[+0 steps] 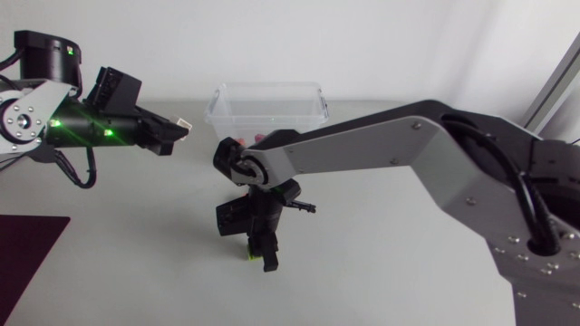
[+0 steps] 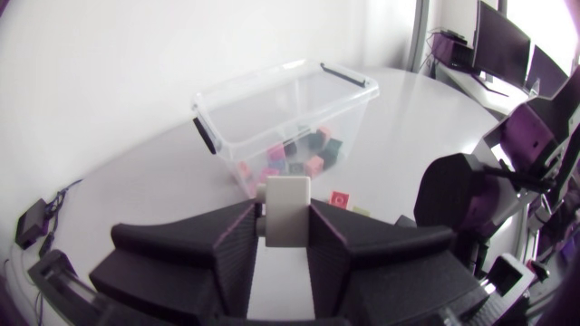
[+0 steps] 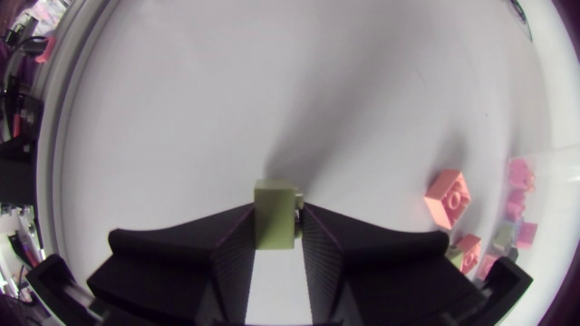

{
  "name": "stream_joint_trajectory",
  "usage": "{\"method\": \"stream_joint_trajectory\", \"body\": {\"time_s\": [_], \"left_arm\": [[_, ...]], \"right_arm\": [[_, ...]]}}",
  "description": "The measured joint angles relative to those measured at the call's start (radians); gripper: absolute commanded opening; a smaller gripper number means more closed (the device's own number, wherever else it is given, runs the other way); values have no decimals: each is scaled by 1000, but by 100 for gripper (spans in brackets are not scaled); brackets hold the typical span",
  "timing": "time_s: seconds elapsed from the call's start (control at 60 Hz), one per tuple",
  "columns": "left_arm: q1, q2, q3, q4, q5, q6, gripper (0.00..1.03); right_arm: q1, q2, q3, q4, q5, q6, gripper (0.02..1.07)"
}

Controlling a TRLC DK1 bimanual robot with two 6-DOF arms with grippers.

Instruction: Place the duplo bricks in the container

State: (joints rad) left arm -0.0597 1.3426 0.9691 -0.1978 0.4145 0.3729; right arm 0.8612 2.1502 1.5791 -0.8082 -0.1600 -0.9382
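Dark mat (image 1: 27,249) is lying at the table's near left corner, running off the edge. Left arm (image 1: 63,122) is coming in from the left edge, raised off the table (image 1: 136,235). Left gripper (image 1: 174,129) is pinching one white brick (image 2: 288,210) between both fingers, holding it in the air left of the container (image 1: 267,107), apart from it. An open gap is showing between the gripper tip and the container's left wall. Bare tabletop is lying under and in front of this arm, so there is plenty of room.

Container is sitting near the table's far edge, clear, open-topped, with a black clip handle on each short side. Bricks inside (image 2: 299,156) are lying spread along its floor: pink and dark ones, at least six, exact count not readable.

Right gripper (image 1: 260,252) is pointing down in front of the container, apart from its front wall. It is clamping one green brick (image 3: 275,213) from two sides. The brick is sitting at or just above the tabletop, cannot tell which. Bare table is spreading ahead of this gripper in the right wrist view. One salmon brick (image 3: 449,197) is lying loose on the table just beside the container's front wall. Right arm (image 1: 435,154) is crossing in from the right edge, covering much of the table's right half.

Counting: two arms, two grippers, one container, two held bricks, at least one loose brick.
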Motion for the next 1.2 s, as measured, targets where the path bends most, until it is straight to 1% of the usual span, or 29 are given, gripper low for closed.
{"method": "stream_joint_trajectory", "body": {"time_s": [0.167, 0.25, 0.4, 0.6, 0.767, 0.867, 0.883, 0.917, 0.95, 0.967, 1.0, 1.033, 1.05, 1.067, 1.083, 1.1, 1.117, 1.15, 1.2], "left_arm": [[-40, 71, 81, 67, -5, -82, 20], [-66, 140, 142, 105, -31, -129, 20], [-114, 237, 218, 160, -82, -181, 20], [-180, 386, 367, 182, -142, -228, 20], [-204, 477, 462, 196, -186, -252, 21], [-206, 526, 517, 197, -197, -269, 21], [-206, 534, 525, 197, -201, -270, 23], [-206, 553, 547, 197, -208, -276, 31], [-206, 571, 568, 197, -212, -281, 35], [-206, 579, 578, 197, -215, -283, 42], [-207, 592, 591, 197, -223, -287, 50], [-209, 608, 606, 197, -237, -290, 62], [-210, 614, 612, 197, -240, -291, 67], [-211, 624, 622, 197, -243, -292, 69], [-212, 631, 629, 197, -248, -293, 76], [-215, 639, 637, 198, -256, -295, 78], [-218, 648, 645, 198, -264, -294, 84], [-223, 662, 657, 200, -269, -294, 93], [-231, 673, 659, 199, -274, -294, 97]], "right_arm": [[-80, -132, -59, -1, -67, 22, 21], [-148, -233, -67, -1, -109, 41, 21], [-235, -325, -67, -1, -167, 73, 21], [-313, -364, -67, 0, -237, 114, 21], [-354, -371, -67, 8, -285, 153, 21], [-381, -383, -67, 42, -304, 186, 21], [-386, -385, -67, 45, -308, 193, 21], [-395, -389, -67, 58, -310, 208, 21], [-404, -393, -66, 74, -314, 222, 21], [-407, -395, -66, 77, -316, 226, 21], [-413, -398, -64, 79, -319, 237, 21], [-418, -400, -63, 80, -324, 245, 21], [-420, -401, -62, 83, -327, 251, 21], [-423, -402, -61, 87, -328, 257, 21], [-425, -402, -60, 90, -328, 259, 21], [-426, -403, -59, 95, -330, 264, 21], [-427, -403, -56, 101, -332, 270, 21], [-431, -403, -51, 117, -333, 286, 21], [-435, -403, -46, 143, -335, 310, 21]]}}
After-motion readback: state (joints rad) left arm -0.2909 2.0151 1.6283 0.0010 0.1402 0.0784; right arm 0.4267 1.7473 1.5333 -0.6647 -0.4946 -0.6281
